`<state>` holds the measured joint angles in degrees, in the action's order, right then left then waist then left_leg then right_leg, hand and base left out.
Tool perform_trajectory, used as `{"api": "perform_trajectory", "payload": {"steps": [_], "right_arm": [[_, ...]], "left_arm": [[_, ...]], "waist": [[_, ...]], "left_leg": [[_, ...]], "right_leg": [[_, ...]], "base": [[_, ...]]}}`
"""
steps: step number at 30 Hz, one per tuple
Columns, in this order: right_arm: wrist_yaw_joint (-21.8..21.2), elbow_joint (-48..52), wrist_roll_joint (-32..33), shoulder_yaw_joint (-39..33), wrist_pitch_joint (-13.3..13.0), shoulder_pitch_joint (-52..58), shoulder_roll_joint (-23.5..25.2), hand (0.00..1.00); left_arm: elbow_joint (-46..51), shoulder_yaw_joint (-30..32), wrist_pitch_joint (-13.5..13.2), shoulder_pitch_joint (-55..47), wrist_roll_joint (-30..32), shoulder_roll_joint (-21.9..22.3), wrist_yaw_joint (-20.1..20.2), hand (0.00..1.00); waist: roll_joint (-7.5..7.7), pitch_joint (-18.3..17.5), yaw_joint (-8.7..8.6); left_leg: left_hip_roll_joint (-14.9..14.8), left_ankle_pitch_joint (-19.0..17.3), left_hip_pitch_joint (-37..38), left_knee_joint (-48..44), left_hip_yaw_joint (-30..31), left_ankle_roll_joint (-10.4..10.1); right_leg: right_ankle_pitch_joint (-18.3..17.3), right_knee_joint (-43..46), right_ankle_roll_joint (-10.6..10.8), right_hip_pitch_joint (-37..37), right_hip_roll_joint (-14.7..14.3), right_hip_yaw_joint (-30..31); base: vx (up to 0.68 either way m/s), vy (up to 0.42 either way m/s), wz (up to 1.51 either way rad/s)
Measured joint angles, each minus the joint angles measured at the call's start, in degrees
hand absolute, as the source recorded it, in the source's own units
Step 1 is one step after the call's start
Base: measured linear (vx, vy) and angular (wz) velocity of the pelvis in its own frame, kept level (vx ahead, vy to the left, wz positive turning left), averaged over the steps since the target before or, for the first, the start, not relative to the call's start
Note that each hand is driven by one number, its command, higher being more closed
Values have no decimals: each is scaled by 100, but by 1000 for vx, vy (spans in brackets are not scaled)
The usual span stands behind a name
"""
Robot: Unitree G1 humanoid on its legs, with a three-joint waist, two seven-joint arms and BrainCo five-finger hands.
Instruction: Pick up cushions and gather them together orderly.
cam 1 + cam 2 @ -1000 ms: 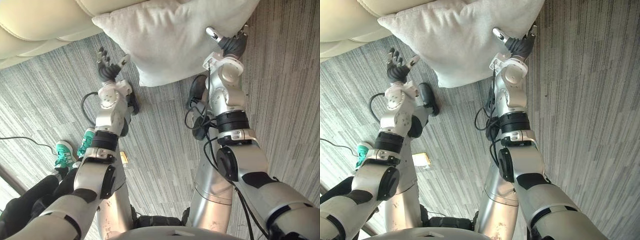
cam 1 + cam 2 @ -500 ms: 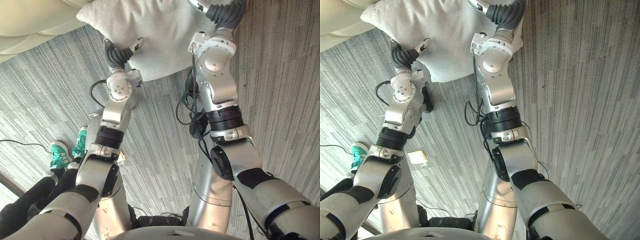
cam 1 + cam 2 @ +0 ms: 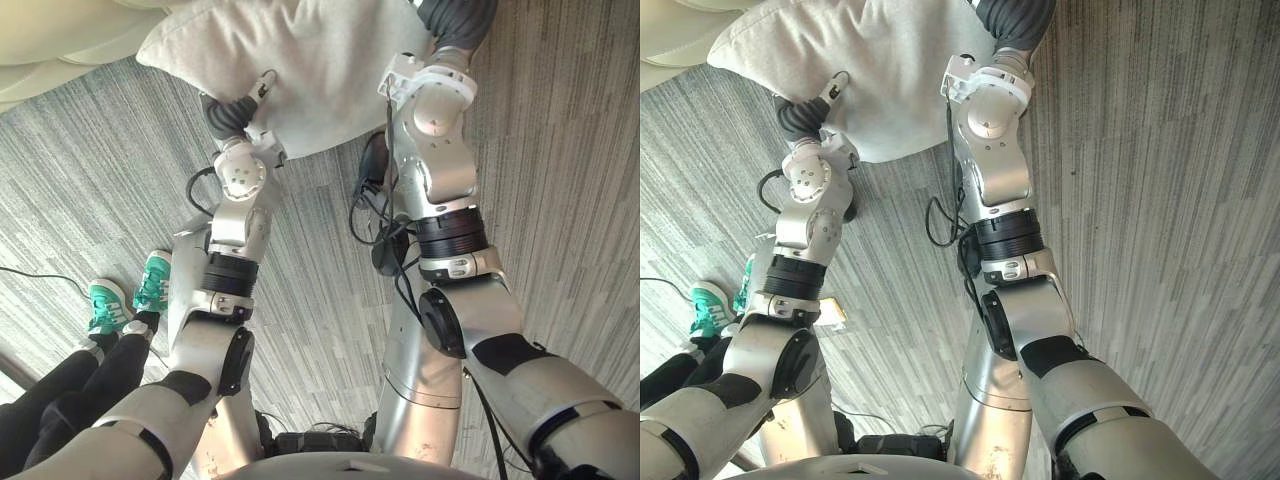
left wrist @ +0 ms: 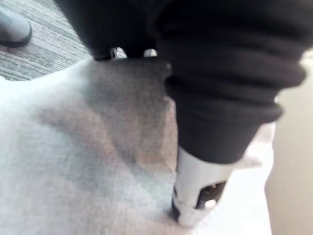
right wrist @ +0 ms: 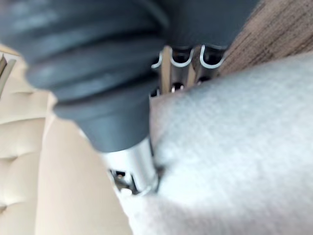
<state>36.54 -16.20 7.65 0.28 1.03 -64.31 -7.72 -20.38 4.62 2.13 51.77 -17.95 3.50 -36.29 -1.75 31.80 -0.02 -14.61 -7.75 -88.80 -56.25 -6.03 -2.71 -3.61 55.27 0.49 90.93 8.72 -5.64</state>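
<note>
A light grey cushion [image 3: 320, 70] lies on the striped carpet against a cream sofa [image 3: 60, 40]. My left hand [image 3: 232, 112] is pushed in at the cushion's near left edge, and its thumb [image 4: 200, 196] lies on top of the cloth [image 4: 73, 147]. My right hand [image 3: 455, 20] is at the cushion's right side. In the right wrist view its fingers [image 5: 183, 61] go over the cushion's edge while the thumb [image 5: 132, 171] presses into the cloth [image 5: 234, 147], so the edge is pinched between them.
The sofa's cream upholstery [image 5: 58, 186] stands directly behind the cushion. A person in dark trousers and teal shoes [image 3: 110, 305] stands at the lower left. Grey carpet [image 3: 580, 180] stretches to the right.
The left hand, apart from the cushion a second ago, has pushed in at its near left edge. The right hand has moved further along the right side and its fingers have curled onto the cloth.
</note>
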Motion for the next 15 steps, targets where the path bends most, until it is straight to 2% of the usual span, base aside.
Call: {"api": "perform_trajectory", "payload": {"steps": [3, 7, 15], "right_arm": [[-282, 0, 106, -37, 0, -3, 15, 100], [-392, 0, 107, -55, 0, -3, 18, 100], [-518, 1, 110, -102, 0, 23, 17, 100]], "left_arm": [[6, 102, 205, -98, 14, 0, 17, 100], [171, 130, 319, -97, 13, 0, 32, 100], [179, 198, 206, -194, -219, -30, 25, 100]], "waist": [[-6, -12, 22], [-6, -12, 30], [-6, -12, 63]], "left_leg": [[15, 50, 164, 174, 2, -40], [18, 131, 188, 282, 23, -16], [56, 164, 196, 329, 116, -54]], "right_leg": [[-3, -85, -5, -143, -4, -35], [5, -174, -16, -192, -4, -94], [-37, -153, -78, -230, 8, -166]], "base": [[-78, -62, 8], [-34, -29, 2], [-29, -38, 3]]}}
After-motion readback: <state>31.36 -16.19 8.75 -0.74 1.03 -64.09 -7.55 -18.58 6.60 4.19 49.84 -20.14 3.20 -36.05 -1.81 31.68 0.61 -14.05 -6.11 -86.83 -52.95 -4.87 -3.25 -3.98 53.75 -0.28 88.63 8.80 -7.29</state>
